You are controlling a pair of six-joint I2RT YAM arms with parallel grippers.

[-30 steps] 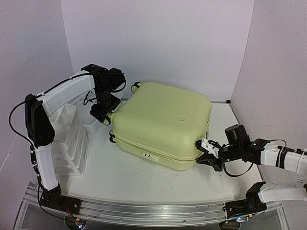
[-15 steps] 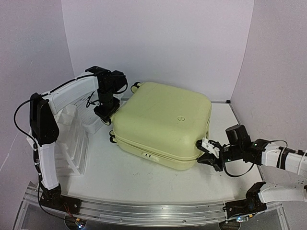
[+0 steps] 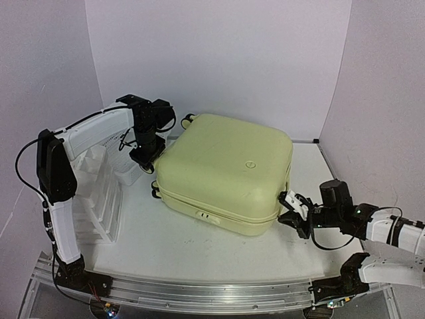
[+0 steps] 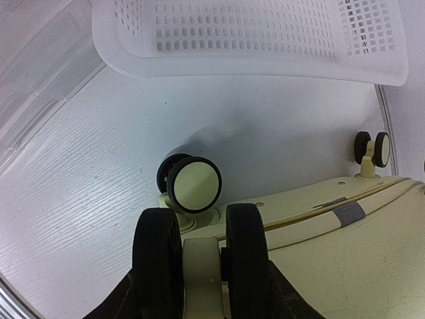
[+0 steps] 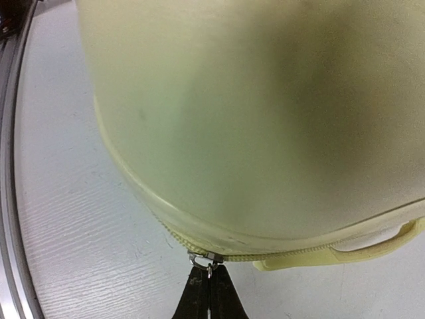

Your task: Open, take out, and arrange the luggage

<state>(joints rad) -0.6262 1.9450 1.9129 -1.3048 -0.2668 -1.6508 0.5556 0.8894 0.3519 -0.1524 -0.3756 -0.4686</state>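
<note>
luggage: the pale yellow hard-shell case [image 3: 226, 169] lies flat and zipped shut about mid-worktop [image 3: 179, 249]. It's turned a bit, so the wheel end aims at the far-left corner.
left gripper: it's down at that wheel end [image 4: 201, 300], jaws closed in on a twin caster [image 4: 247, 246]. One black finger sits against each tyre, so it's pinching the wheel.
right gripper: it's at the luggage's near-right corner [image 5: 209, 286], fingers pressed tight together on the little metal zipper pull [image 5: 208, 260].
other wheels: a second caster [image 4: 192, 184] sits just past the gripped one, and a third [image 4: 372, 149] is at the other corner of that end.
handle: a soft yellow strap [image 5: 348, 247] lies along the zip line just beside the pull.
left-side squeeze: the white mesh basket [image 3: 125, 169] is just beside the wheel end, and the drawer organiser [image 3: 99, 196] runs along the left edge right next to it. Only a slim patch of worktop shows between basket and wheels.
near-side room: a wide band of white worktop runs from the luggage's near side to the metal rail [image 3: 199, 296] at the near edge.
right-side room: there's a narrower strip between luggage and right edge, and the right arm lies across it.
far side: the luggage's back corner sits close to the far edge.
</note>
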